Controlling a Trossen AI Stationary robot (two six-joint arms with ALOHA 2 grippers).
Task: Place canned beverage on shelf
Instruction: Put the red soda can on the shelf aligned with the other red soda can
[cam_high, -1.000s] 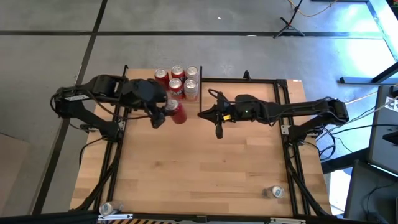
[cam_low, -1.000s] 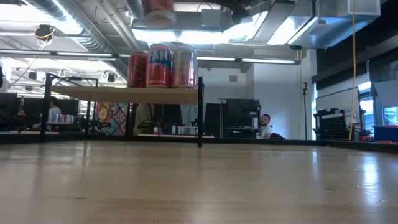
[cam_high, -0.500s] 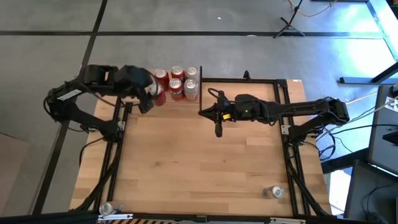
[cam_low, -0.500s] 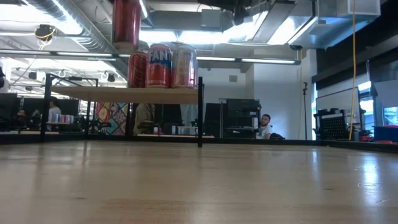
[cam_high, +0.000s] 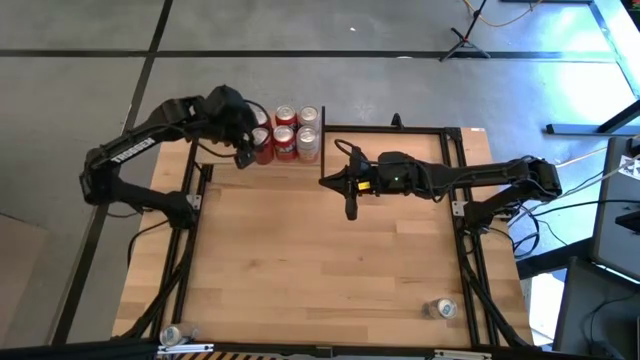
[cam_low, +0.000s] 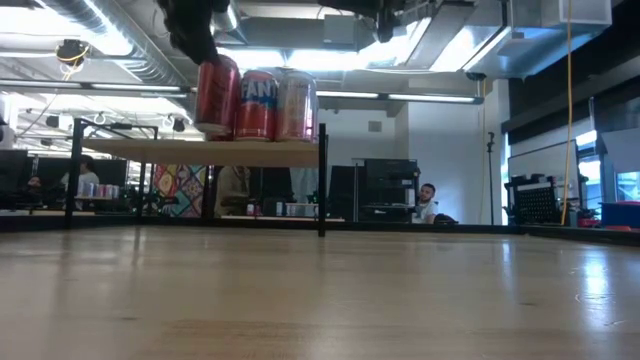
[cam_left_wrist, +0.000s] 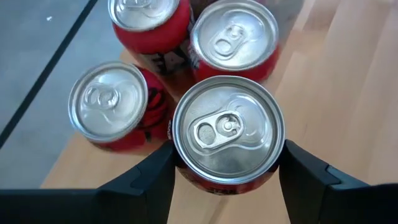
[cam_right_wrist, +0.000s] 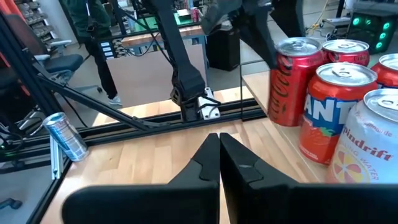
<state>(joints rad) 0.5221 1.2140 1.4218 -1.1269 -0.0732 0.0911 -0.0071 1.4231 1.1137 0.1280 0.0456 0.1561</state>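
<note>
The left pincer (cam_left_wrist: 227, 180) is clamping a red can (cam_left_wrist: 228, 132) upright, seemingly just touching down on the shelf (cam_low: 200, 150) at ten o'clock beside other cans (cam_high: 295, 132), while the right pincer (cam_right_wrist: 219, 163), closed and empty, is waiting mid-surface.

Cans (cam_high: 285, 133) clustered on shelf (cam_low: 200, 150)

Bright, even overhead light. High view: strong glare patch on floor (cam_high: 590, 80) at upper right, soft shadows under arms on table (cam_high: 330, 260). Low view: ceiling lights (cam_low: 300, 55) blown out, near tabletop blurred, sheen at right. Left wrist view: can lid (cam_left_wrist: 228, 130) sharp with soft highlights, end effector fingers (cam_left_wrist: 140, 177) dark, slightly soft.
</note>
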